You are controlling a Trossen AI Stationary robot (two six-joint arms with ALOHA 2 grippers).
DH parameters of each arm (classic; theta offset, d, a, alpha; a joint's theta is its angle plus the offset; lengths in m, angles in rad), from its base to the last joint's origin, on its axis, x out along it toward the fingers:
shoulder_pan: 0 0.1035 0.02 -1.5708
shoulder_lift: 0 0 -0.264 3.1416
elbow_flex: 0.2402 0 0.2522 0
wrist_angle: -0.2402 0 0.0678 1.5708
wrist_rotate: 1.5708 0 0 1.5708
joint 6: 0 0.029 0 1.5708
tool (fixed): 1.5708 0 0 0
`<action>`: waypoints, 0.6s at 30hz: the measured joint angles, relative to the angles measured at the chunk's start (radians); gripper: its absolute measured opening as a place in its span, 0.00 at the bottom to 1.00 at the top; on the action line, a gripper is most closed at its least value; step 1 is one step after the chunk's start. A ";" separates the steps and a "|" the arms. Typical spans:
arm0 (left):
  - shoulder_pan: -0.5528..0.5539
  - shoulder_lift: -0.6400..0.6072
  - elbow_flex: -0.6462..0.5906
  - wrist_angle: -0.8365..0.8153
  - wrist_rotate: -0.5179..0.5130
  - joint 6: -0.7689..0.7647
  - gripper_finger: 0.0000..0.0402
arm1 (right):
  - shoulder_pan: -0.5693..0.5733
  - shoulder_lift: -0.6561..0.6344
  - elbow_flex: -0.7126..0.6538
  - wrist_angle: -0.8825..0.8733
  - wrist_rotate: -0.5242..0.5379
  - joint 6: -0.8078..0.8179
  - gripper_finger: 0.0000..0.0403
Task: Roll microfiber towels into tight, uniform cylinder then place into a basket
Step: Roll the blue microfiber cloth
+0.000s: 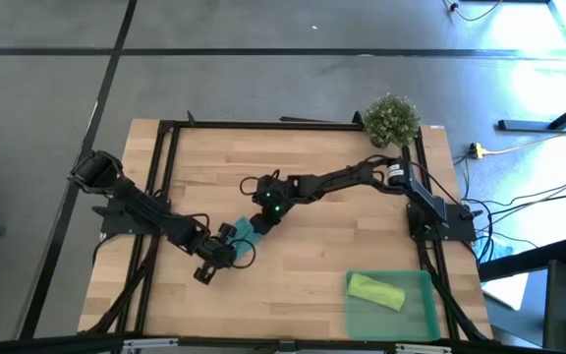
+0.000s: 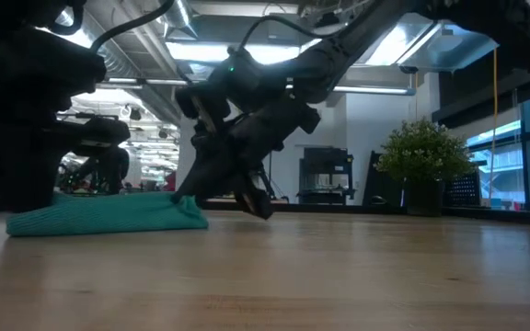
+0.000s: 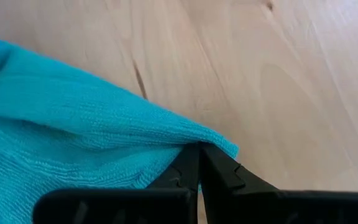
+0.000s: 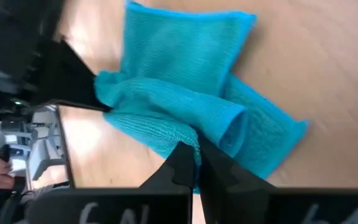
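Observation:
The teal towel point(image 1: 245, 230) lies bunched and partly rolled on the wooden table point(image 1: 322, 157), left of the middle. It also shows in the low view point(image 2: 109, 213). My left gripper point(image 1: 226, 246) is at its near left side, shut on it. My right gripper point(image 1: 260, 220) is at its far right side, also shut on it. The lime green towel point(image 1: 376, 291) lies rolled inside the green tray basket point(image 1: 416, 315) at the near right corner. My left gripper pinches a corner of the teal towel point(image 3: 211, 140) between its two shut fingers point(image 3: 185, 171). How many layers, I cannot tell. The towel lies on the table in front of the fingers. My right gripper pinches a folded edge of the teal towel point(image 4: 191, 138) between its two shut fingers point(image 4: 182, 163), beside the open end of a loose roll point(image 4: 232, 130). The fingers slant down from the far right point(image 2: 251, 198). The towel rests on the table.
A small bushy plant point(image 1: 391, 118) stands at the table's far right corner. A black frame point(image 1: 165, 147) runs along the table's edges. Bare wood lies between the towel and the basket point(image 1: 303, 285).

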 joint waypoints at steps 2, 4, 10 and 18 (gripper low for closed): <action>0.000 0.000 0.000 0.000 -0.008 -0.007 0.00 | 0.000 0.012 0.001 -0.003 0.008 -0.002 0.02; 0.000 0.000 0.000 0.002 -0.019 -0.030 0.00 | 0.000 0.018 0.002 -0.008 0.012 -0.003 0.02; 0.002 0.002 0.029 -0.023 -0.038 -0.079 0.00 | -0.001 0.028 0.004 -0.013 0.013 -0.004 0.02; 0.000 0.004 0.159 -0.228 -0.098 -0.130 0.00 | -0.002 0.030 0.002 -0.027 0.026 -0.030 0.02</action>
